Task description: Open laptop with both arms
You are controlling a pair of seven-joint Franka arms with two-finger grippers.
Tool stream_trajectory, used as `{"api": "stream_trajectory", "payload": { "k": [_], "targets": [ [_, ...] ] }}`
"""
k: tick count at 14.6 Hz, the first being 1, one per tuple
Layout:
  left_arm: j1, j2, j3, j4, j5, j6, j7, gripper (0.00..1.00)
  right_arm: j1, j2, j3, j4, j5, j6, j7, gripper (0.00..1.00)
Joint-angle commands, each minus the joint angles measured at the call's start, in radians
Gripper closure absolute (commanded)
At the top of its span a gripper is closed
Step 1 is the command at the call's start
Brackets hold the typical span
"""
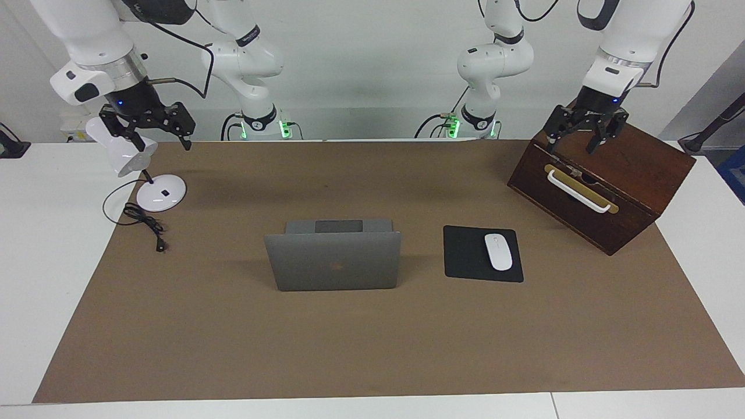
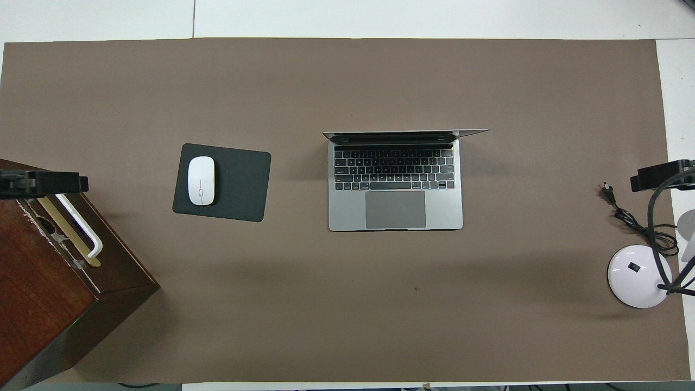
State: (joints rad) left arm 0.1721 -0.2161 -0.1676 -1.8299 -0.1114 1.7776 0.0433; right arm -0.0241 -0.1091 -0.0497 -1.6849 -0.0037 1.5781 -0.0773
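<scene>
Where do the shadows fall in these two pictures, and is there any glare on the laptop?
Facing view: soft, broad shadows lie on the brown mat near the robots, and a faint one beside the laptop; its lid shows no glare. Overhead view: a wide dim band crosses the mat nearer the robots than the laptop, the wooden box casts a soft shadow, and the keyboard and trackpad look evenly lit.

Count of things on and over the table

One laptop (image 1: 333, 256), standing open; one black mouse pad (image 1: 482, 254) with one white mouse (image 1: 498, 251) on it; one dark wooden box (image 1: 602, 180) with one white handle (image 1: 578, 191); one white desk lamp (image 1: 152, 189) with one black cord (image 1: 142, 221); one brown mat (image 1: 372, 337); two white arms, so two grippers: the left gripper (image 1: 584, 139) and the right gripper (image 1: 152, 132)
</scene>
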Motion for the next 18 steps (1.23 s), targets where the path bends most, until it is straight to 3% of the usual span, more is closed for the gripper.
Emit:
{"api": "stream_trajectory", "payload": {
  "k": [1, 6, 10, 18],
  "targets": [
    [0.027, 0.089, -0.006, 0.147, 0.022, -0.084, 0.004, 0.00, -0.016, -0.024, 0.008, -0.035, 0.002, 0.028, 0.014, 0.00],
    [0.015, 0.181, -0.009, 0.302, 0.074, -0.225, 0.004, 0.00, -0.033, -0.024, 0.008, -0.045, 0.001, 0.063, 0.005, 0.00],
    [0.007, 0.225, -0.015, 0.308, 0.072, -0.257, 0.004, 0.00, -0.043, -0.021, 0.008, -0.045, 0.001, 0.066, 0.001, 0.00],
    [0.009, 0.213, -0.016, 0.267, 0.075, -0.254, 0.004, 0.00, -0.047, -0.027, 0.008, -0.062, 0.001, 0.068, 0.001, 0.00]
  ]
}}
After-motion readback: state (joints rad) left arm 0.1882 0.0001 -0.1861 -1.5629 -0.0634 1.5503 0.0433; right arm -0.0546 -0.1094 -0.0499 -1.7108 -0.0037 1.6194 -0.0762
